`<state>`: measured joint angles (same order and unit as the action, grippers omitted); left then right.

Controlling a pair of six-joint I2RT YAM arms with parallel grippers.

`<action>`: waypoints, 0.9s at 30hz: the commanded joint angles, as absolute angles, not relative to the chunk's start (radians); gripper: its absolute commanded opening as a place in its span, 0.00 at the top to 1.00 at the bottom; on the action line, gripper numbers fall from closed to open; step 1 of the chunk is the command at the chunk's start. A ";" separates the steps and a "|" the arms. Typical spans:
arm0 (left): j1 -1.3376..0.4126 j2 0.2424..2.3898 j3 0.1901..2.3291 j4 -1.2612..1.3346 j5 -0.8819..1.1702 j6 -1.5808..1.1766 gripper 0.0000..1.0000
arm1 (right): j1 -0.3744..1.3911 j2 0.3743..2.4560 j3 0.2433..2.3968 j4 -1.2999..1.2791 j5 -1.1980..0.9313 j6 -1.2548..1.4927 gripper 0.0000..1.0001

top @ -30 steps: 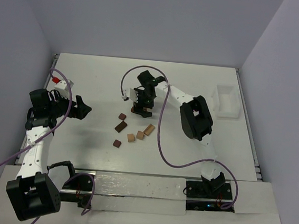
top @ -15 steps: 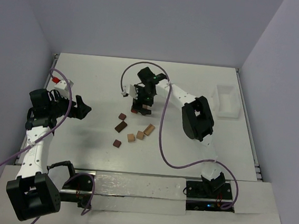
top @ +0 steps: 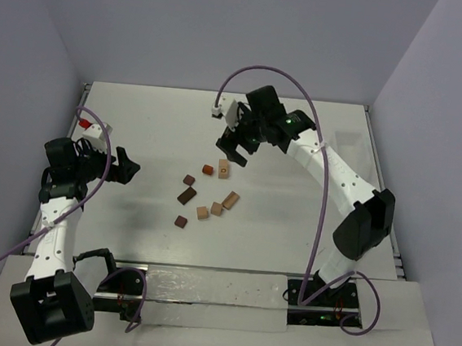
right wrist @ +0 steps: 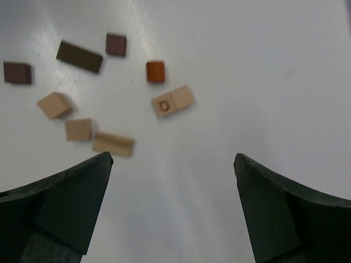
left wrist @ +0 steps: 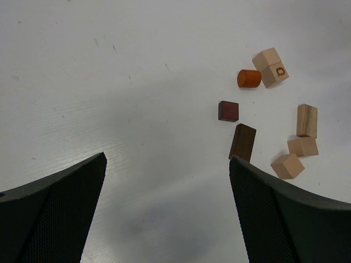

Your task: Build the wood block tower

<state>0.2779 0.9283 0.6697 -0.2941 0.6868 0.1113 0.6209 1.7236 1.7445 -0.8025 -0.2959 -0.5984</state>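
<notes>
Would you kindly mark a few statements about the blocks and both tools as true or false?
1. The right tool is open and empty. True.
2. The left tool grips a dark block. False: it is open and empty.
3. The orange-brown wooden cylinder lies next to the tan wooden block marked with a ring. True.
4. The long dark brown wooden block lies in the clear plastic box. False: it lies on the white table.

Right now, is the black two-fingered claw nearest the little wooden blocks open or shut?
Open. The right gripper shows both black fingers spread wide in its wrist view, with only bare white table between them.
</notes>
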 commanded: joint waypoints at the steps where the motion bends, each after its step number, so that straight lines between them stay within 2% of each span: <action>1: 0.285 0.919 0.678 -0.252 0.699 0.104 0.01 | 0.617 1.704 1.527 -0.793 -0.261 -0.419 0.00; 5: 0.286 0.920 0.676 -0.249 0.699 0.104 0.01 | 0.628 1.687 1.406 -0.720 -0.223 -0.374 0.00; 14: 0.287 0.911 0.673 -0.255 0.692 0.109 0.01 | 0.646 1.792 1.355 -0.661 -0.174 -0.377 0.00; 27: 0.287 0.914 0.672 -0.253 0.693 0.114 0.01 | 0.740 1.827 1.307 -0.629 -0.139 -0.312 0.00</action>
